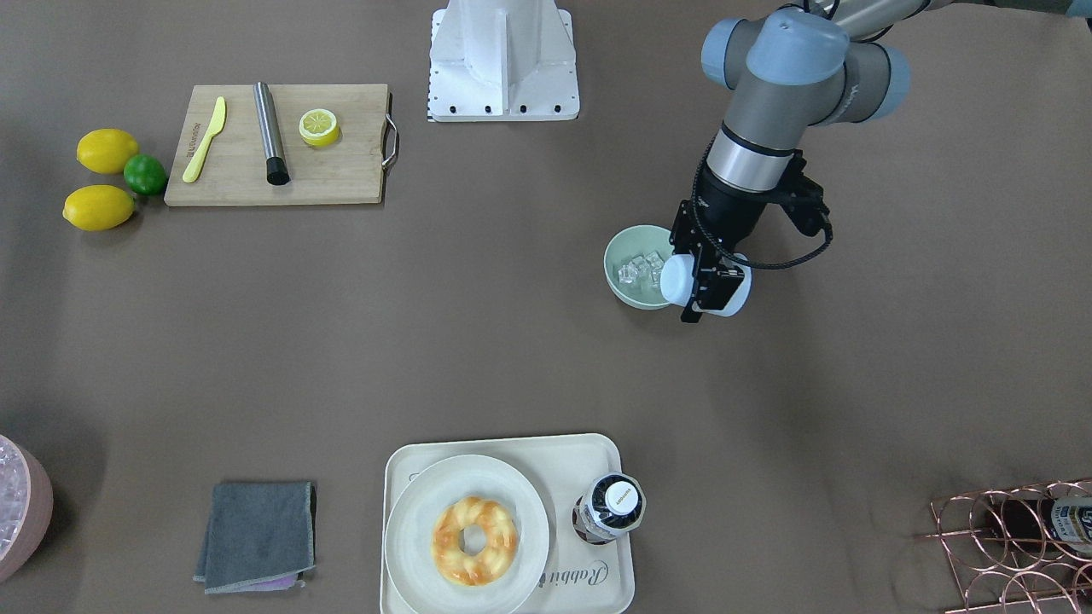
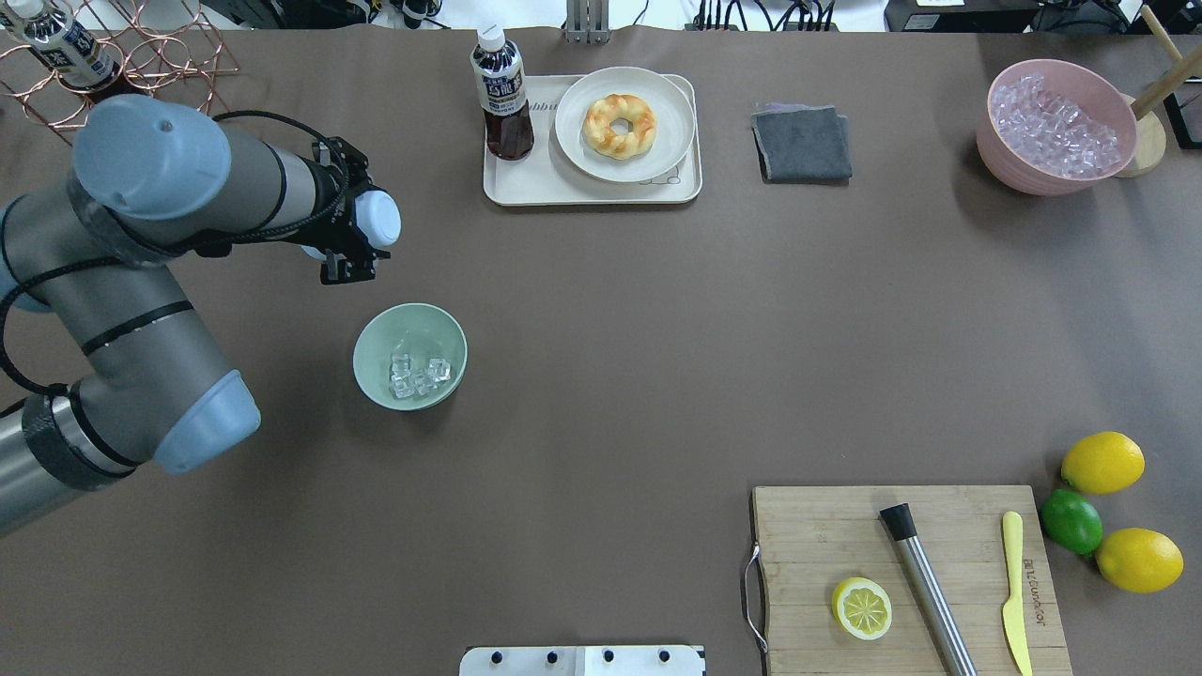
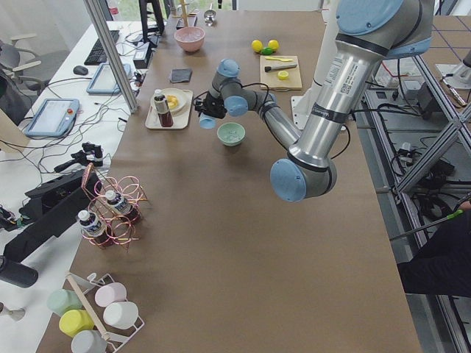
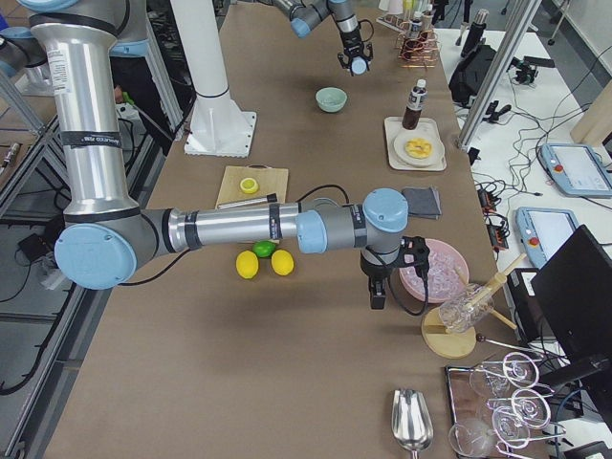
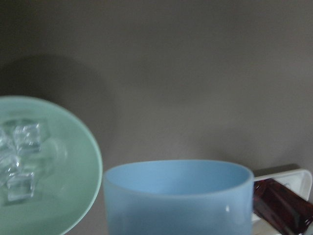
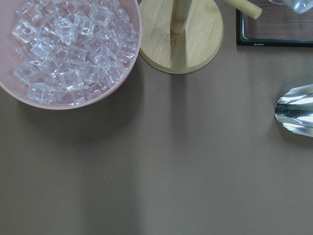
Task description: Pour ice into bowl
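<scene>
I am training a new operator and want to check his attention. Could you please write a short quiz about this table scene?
1. True or false: the bowl is empty.
2. What does the left gripper hold? A a fork; B the light blue cup; C a banana.
3. Fill in: on the cutting board lie a yellow knife, a metal rod and a ______.
Key: 1 false, it holds ice; 2 B; 3 half lemon.

We find the ice (image 2: 418, 374) in the bowl (image 2: 394, 324), left of centre overhead; the cup (image 2: 380, 218) shows higher in frame, apart.
</scene>
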Tool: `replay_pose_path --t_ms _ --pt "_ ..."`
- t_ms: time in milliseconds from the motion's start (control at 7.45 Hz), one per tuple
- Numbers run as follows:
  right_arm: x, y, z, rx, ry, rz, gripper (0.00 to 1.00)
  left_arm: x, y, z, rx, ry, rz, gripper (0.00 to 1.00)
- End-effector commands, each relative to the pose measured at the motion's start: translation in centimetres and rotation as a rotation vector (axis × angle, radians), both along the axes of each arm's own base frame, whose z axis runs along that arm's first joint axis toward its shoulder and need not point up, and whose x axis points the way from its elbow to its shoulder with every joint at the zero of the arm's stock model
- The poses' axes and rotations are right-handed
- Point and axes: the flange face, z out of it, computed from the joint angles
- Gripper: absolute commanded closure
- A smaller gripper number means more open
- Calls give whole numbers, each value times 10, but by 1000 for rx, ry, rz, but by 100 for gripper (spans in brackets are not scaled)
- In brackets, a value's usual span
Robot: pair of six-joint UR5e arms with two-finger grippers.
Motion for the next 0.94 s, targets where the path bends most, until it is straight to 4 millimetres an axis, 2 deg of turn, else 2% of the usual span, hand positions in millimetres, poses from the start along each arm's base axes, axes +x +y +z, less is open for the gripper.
replay_pose_path --t_ms 0,134,268,402,671,805 --pt "0 0 -2 -1 1 3 1 -57 -34 14 -13 -201 9 48" --pt "0 0 -1 -1 1 1 1 -75 -42 39 -17 -273 -4 48" --pt "0 0 -1 1 0 0 1 -118 -59 62 -60 -348 -31 48" --pt "0 0 -1 -2 1 2 1 -154 -64 100 -119 -437 -20 48" --pt "0 0 -2 -2 1 4 1 -223 -53 188 -208 -570 10 48" --pt "-1 -1 -4 0 1 3 1 -245 -43 235 -238 -655 49 48"
